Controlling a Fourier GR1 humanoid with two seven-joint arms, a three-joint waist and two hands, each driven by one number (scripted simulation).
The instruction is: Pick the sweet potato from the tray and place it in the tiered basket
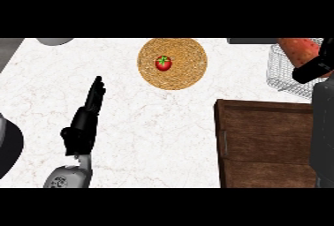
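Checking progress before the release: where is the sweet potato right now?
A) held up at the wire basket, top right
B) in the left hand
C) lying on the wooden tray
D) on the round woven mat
A: the sweet potato sits at the wire basket under the right hand; the wooden tray shows nothing on it.

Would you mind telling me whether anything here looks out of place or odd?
Nothing stands out. The right hand holds the sweet potato over the wire basket, the brown tray sits square, and a tomato rests on the round mat.
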